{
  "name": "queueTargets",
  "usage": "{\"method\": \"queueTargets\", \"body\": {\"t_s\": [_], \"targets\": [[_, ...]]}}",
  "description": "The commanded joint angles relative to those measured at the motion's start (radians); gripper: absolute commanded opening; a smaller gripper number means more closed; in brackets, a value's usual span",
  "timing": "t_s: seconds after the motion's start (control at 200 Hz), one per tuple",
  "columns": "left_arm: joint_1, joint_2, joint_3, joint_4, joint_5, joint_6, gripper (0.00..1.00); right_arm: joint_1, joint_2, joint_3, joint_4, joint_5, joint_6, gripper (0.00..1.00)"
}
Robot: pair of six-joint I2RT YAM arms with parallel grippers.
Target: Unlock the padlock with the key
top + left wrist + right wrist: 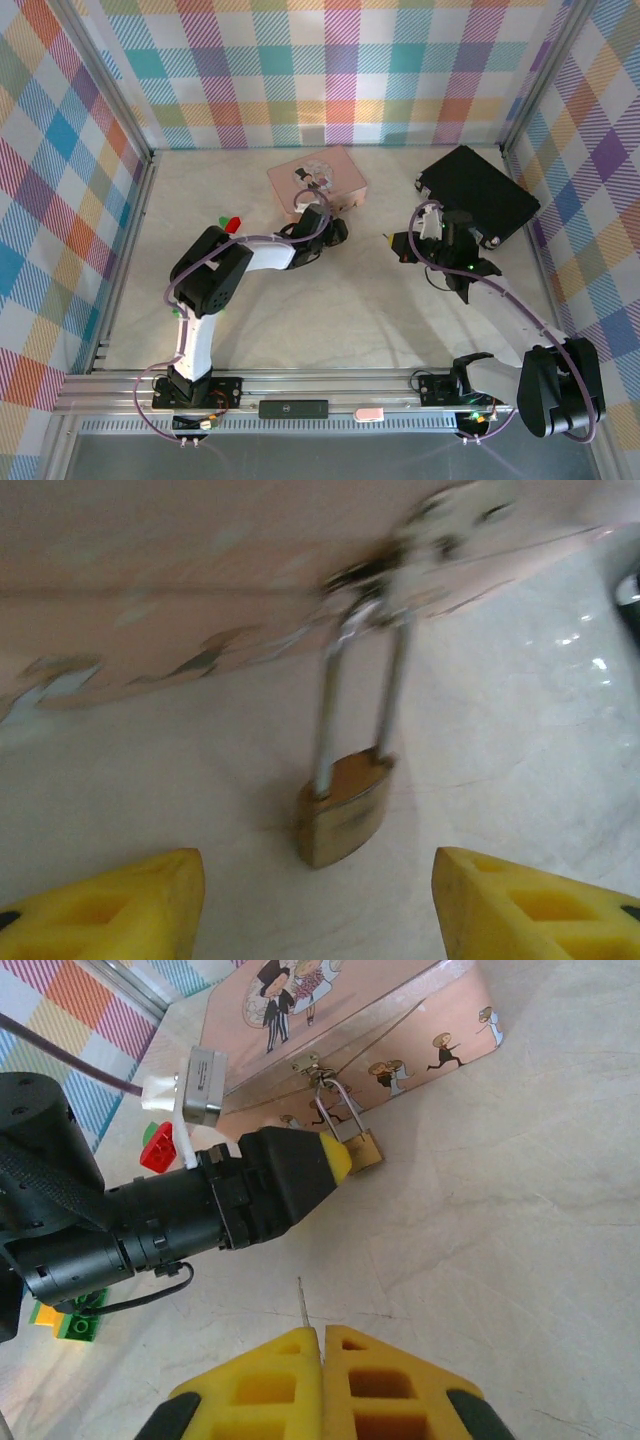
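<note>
The padlock (345,815) lies just ahead of the left gripper (318,880).

place: robot lab cell | cues: plaid walls (340,70), aluminium rail (300,386), table (340,325)

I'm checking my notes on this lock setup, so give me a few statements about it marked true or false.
The right gripper pinches the key. True.
The padlock lies apart from the box. False: its shackle passes through the box's clasp.
The left gripper is clamped on the padlock. False: its fingers stand open, short of the padlock.
The key is clear of the padlock. True.
</note>
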Motion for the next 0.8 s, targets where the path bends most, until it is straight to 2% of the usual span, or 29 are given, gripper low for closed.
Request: {"method": "queueTargets", "body": {"t_s": [0.0,0.105,0.25,0.505,0.625,0.79], "targets": [[-0.006,0.059,0.055,0.054,-0.063,0.073,0.59,-0.013,-0.015,-0.009,0.042,-0.043,0.016,0.00],[-0.007,0.095,0.076,0.080,-0.080,0.106,0.50,-0.018,-0.017,-0.013,0.042,-0.052,0.016,0.00],[-0.008,0.138,0.112,0.075,-0.042,0.118,0.39,-0.026,-0.017,-0.016,0.049,-0.054,0.021,0.00],[-0.009,0.183,0.125,-0.030,-0.074,0.112,0.38,-0.033,-0.005,-0.029,0.074,-0.056,0.047,0.00],[-0.007,0.194,0.115,-0.027,-0.050,0.095,0.24,-0.036,0.013,-0.029,0.081,-0.054,0.062,0.00],[0.008,0.166,0.072,0.041,0.052,0.044,0.04,-0.042,0.047,-0.047,0.102,-0.037,0.125,0.00]]}}
